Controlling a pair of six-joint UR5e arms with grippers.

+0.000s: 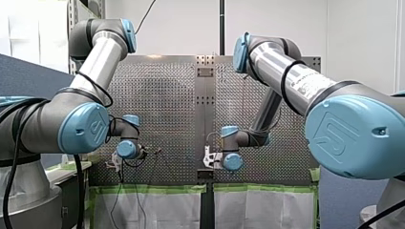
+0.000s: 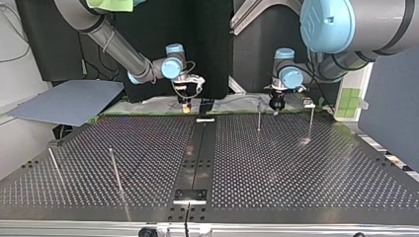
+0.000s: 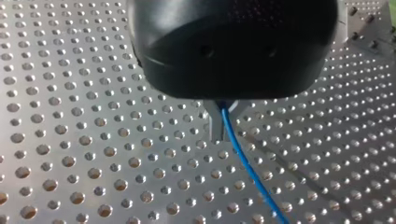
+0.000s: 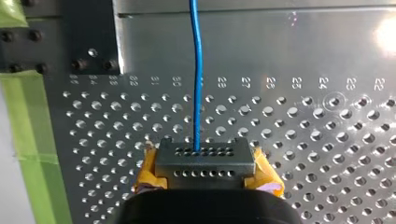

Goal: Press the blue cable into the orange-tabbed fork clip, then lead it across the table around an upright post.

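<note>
Beside blue cable, numerals 22–28

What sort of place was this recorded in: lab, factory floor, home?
Probably a robotics lab bench: left arm and right arm reach over a perforated metal table with upright posts, green tape masking its edge, a blue cable in the right gripper.
</note>
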